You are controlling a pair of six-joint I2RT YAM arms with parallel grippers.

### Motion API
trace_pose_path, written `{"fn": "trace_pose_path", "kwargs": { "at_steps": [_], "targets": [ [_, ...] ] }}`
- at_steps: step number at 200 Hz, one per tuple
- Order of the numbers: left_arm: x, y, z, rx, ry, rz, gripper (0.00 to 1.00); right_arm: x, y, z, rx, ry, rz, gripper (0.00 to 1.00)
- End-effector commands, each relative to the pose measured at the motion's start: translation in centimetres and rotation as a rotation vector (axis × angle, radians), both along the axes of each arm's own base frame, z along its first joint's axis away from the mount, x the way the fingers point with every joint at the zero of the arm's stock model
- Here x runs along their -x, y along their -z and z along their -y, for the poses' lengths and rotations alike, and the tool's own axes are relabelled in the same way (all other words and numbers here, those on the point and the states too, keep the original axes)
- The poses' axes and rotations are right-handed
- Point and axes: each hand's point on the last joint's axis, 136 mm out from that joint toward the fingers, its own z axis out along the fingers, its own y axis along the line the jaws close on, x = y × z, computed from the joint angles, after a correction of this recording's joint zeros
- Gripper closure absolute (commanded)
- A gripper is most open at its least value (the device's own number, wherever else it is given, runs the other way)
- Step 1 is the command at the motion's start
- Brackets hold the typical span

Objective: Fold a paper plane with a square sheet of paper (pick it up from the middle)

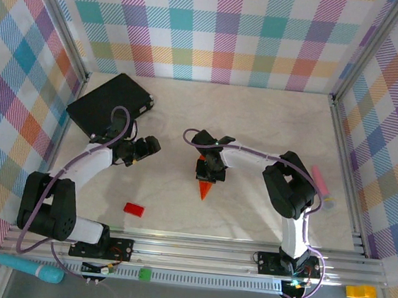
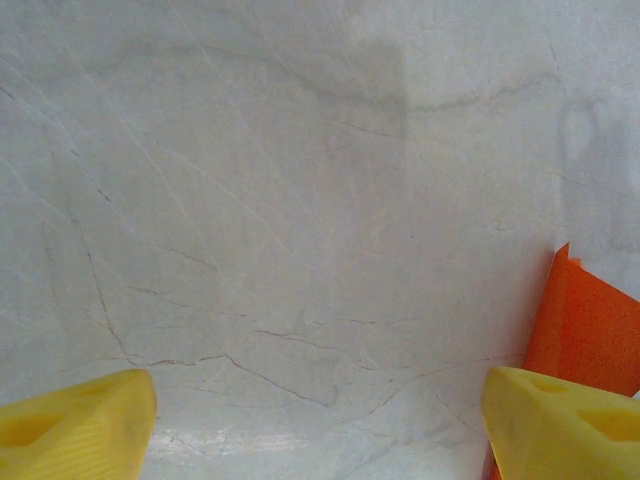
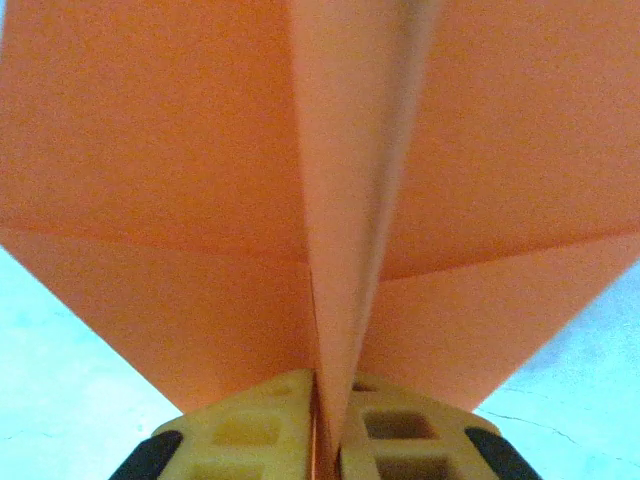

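The square sheet of paper stands folded as a bright orange paper plane (image 1: pixel 205 190) at the middle of the table, its pointed tip toward the near edge. My right gripper (image 1: pixel 210 173) is over it, shut on its centre fold. In the right wrist view the yellow fingers (image 3: pixel 250 430) pinch the upright crease, and the two wings (image 3: pixel 180 200) spread to either side. My left gripper (image 1: pixel 149 145) is to the left of the plane and apart from it. It is open (image 2: pixel 318 430), with bare table between its fingertips. An edge of the orange paper (image 2: pixel 585 330) shows beside its right fingertip (image 2: pixel 560 420).
A black flat case (image 1: pixel 111 104) lies at the back left, behind the left arm. A small red block (image 1: pixel 133 209) sits near the front, left of centre. A pink object (image 1: pixel 321 183) lies by the right wall, beyond the right arm's elbow.
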Motion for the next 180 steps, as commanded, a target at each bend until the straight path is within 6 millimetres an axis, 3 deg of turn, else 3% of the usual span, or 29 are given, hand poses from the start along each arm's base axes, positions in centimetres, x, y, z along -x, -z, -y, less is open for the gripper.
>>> {"fn": "trace_pose_path", "kwargs": {
  "at_steps": [1, 30, 76, 134, 180],
  "targets": [
    [0.1, -1.0, -1.2, -0.029, -0.033, 0.022, 0.11, 0.0, -0.3, 0.5, 0.038, 0.013, 0.008, 0.93],
    [0.4, -2.1, -2.2, -0.067, -0.058, 0.065, 0.05, -1.6, -1.8, 1.1, 0.052, -0.008, 0.072, 0.95],
    [1.0, -3.1, -2.5, -0.079, -0.056, 0.1, 0.0, -7.0, -4.6, 1.1, 0.015, -0.14, 0.152, 0.95],
    [0.7, -3.2, -2.1, -0.07, -0.031, 0.08, 0.0, -12.7, -4.4, 4.2, 0.029, -0.149, 0.123, 0.93],
    [0.4, -2.2, -1.4, -0.041, -0.017, 0.044, 0.0, -15.3, -2.7, 6.4, 0.038, -0.107, 0.099, 0.91]
  ]
}}
